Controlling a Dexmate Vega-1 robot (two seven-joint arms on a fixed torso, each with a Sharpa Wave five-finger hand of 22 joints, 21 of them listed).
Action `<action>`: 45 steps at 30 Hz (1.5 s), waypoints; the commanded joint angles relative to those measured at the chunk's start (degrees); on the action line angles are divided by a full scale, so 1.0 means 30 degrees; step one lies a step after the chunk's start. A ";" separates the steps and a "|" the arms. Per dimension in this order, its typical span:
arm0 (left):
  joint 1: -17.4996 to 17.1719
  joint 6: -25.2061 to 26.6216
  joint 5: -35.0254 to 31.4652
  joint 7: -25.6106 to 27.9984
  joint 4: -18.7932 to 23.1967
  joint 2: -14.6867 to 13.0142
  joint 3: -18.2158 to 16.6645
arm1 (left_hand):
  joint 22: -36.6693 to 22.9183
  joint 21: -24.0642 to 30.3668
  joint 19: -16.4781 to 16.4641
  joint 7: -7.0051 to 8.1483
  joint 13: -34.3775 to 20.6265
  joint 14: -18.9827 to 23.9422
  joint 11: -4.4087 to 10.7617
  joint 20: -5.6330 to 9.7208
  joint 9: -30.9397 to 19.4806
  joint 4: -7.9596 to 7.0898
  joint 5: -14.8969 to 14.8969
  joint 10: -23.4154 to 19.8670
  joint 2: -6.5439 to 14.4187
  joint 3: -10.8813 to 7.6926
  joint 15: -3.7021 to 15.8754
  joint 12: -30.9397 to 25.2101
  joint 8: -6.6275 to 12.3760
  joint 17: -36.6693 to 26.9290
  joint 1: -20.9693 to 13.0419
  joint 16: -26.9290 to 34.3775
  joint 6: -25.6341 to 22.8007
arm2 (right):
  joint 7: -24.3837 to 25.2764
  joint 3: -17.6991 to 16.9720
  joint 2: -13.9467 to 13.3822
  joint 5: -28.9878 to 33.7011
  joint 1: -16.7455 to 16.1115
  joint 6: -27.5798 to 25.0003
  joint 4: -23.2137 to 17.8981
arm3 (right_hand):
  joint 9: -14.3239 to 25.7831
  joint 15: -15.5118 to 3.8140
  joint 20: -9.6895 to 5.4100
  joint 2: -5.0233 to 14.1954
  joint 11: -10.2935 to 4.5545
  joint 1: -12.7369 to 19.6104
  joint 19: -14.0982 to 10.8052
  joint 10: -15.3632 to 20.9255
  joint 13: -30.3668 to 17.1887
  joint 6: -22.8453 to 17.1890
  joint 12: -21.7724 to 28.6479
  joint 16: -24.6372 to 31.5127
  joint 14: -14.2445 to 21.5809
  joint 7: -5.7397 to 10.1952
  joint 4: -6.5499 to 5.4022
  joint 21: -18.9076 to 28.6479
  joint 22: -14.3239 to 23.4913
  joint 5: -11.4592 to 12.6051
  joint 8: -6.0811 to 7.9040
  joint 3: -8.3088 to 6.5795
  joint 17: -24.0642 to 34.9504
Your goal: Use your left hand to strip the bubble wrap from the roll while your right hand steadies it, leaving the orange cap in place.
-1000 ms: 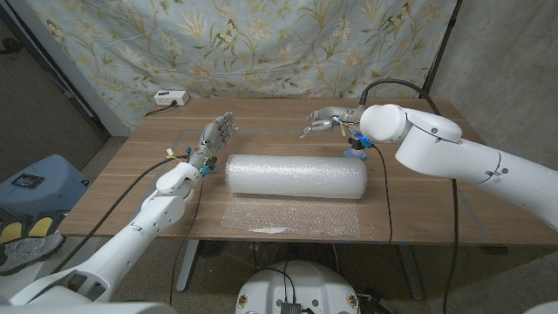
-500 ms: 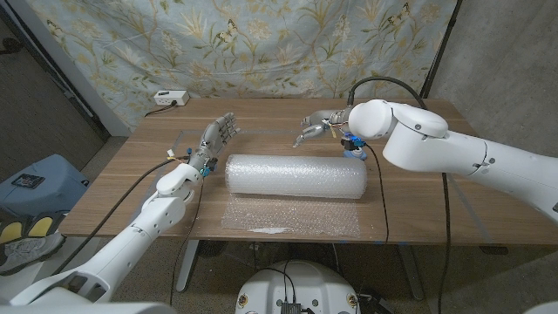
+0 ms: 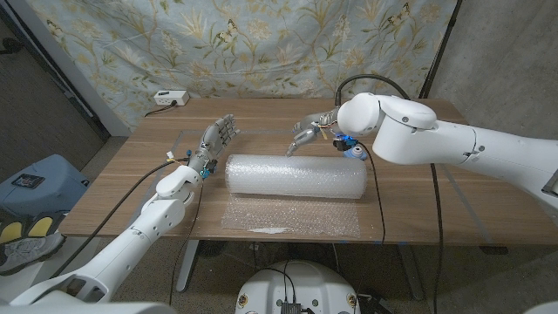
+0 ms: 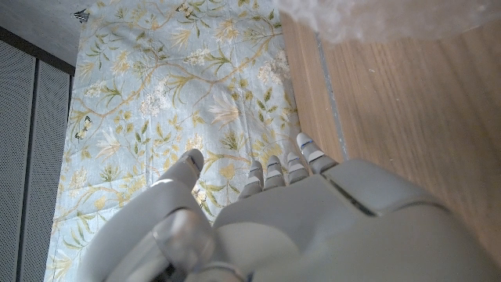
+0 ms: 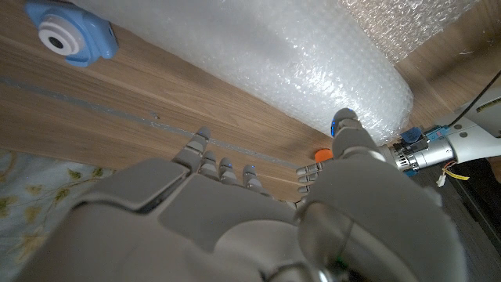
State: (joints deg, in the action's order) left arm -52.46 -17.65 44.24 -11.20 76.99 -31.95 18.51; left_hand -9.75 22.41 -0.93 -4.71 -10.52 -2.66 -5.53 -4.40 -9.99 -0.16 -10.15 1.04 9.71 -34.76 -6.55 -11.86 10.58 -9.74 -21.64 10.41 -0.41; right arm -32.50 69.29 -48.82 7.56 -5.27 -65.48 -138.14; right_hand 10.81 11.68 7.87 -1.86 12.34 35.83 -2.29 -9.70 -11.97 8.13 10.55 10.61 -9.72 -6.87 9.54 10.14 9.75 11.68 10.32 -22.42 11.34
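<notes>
**Both hands open, roll lying untouched**

Floral cloth (image 3: 288, 52) is hanging behind wooden table (image 3: 418, 205). Bubble wrap roll (image 3: 296, 176) is lying mid-table, loose sheet spreading toward front edge. Left hand (image 3: 216, 139) is hovering open just beside roll's left end; right hand (image 3: 307, 133) is hovering open behind it. Blue object (image 3: 351, 149) is sitting by right end, w/ white box (image 3: 170, 98) at far edge. Orange cap (image 5: 322, 155) is barely peeking past fingertips.

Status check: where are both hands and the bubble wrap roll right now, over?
Left hand open, beside roll's left end. Right hand open, above bubble wrap roll, not touching. Blue object behind roll's right end.
</notes>
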 commanded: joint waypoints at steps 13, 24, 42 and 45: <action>0.0589 -0.0137 0.0279 -0.0925 -0.0961 0.0197 0.0016 | -0.0047 -0.0211 -0.0172 0.0001 -0.0095 0.0010 -0.0185 -0.0108 -0.0086 0.0013 -0.0009 -0.0015 0.0079 -0.0083 -0.0242 0.0030 -0.0011 -0.0083 0.0016 0.0025 -0.0085 | 0.0531 0.2706 0.2385 -0.2748 0.3214 -0.0826 0.1573 | 0.0048 0.0166 0.0135 -0.0164 0.0071 0.0381 0.0768 -0.1172 -0.0018 0.0940 0.0071 0.0050 -0.1124 -0.0623 -0.0209 0.0086 0.0044 0.0289 0.0048 0.0138 0.0145; 0.0083 -0.0022 0.0266 -0.0437 -0.0109 -0.0173 -0.0227 | -0.0050 -0.0297 -0.0167 -0.0007 -0.0096 -0.0013 -0.0272 -0.0122 -0.0087 -0.0003 -0.0009 0.0001 0.0075 -0.0098 -0.0285 0.0039 -0.0025 -0.0090 0.0055 0.0019 -0.0046 | 0.1167 0.3962 0.2891 -0.3251 0.4276 -0.0927 0.2074 | 0.0046 0.0166 0.0060 -0.0185 0.0062 0.0550 0.1049 -0.2085 0.0009 0.1698 -0.0018 0.0034 -0.1630 -0.0477 -0.0255 0.0134 0.0043 0.0379 -0.0009 0.0255 0.0155; -0.0553 0.0187 0.0634 -0.0075 0.0573 -0.0356 -0.0532 | -0.0054 -0.0432 -0.0200 -0.0054 -0.0097 -0.0023 -0.0312 -0.0163 -0.0088 -0.0026 -0.0015 -0.0031 0.0124 -0.0144 -0.0364 0.0030 -0.0016 -0.0095 0.0093 0.0024 -0.0065 | 0.1417 0.5707 0.4029 -0.4835 0.5948 -0.1409 0.2636 | -0.0005 0.0198 0.1331 -0.0868 -0.0275 0.0812 0.1352 -0.3560 0.0252 0.3484 0.0043 0.0077 -0.2595 0.0627 -0.0353 0.0187 0.0013 0.0791 0.0006 0.0999 0.0069; -0.0621 0.0239 0.0646 -0.0022 0.0638 -0.0379 -0.0537 | -0.0055 -0.0456 -0.0204 -0.0078 -0.0097 -0.0017 -0.0301 -0.0179 -0.0088 -0.0020 -0.0018 -0.0032 0.0137 -0.0161 -0.0370 0.0030 -0.0006 -0.0091 0.0087 0.0025 -0.0091 | 0.1486 0.5996 0.4157 -0.5032 0.6245 -0.1447 0.2762 | -0.0011 0.0187 0.1269 -0.1039 -0.0255 0.0898 0.1459 -0.3769 0.0278 0.3973 0.0025 0.0077 -0.2724 0.0775 -0.0336 0.0163 0.0012 0.0880 -0.0073 0.1143 0.0057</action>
State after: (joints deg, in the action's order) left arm -53.17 -17.26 45.71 -11.74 77.70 -32.75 17.38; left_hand -9.74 21.18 -1.23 -4.71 -10.52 -2.77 -6.05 -4.71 -9.98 -0.16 -10.14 0.93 9.71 -34.76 -7.28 -11.86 10.58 -9.73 -21.64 10.42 -0.41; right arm -28.77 84.35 -37.89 -4.75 10.52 -69.16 -130.94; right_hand 10.65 11.88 11.39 -4.22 11.63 38.19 1.80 -9.96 -11.17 9.84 10.55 10.61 -9.91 -5.10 8.55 10.38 9.59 13.80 10.33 -19.49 11.44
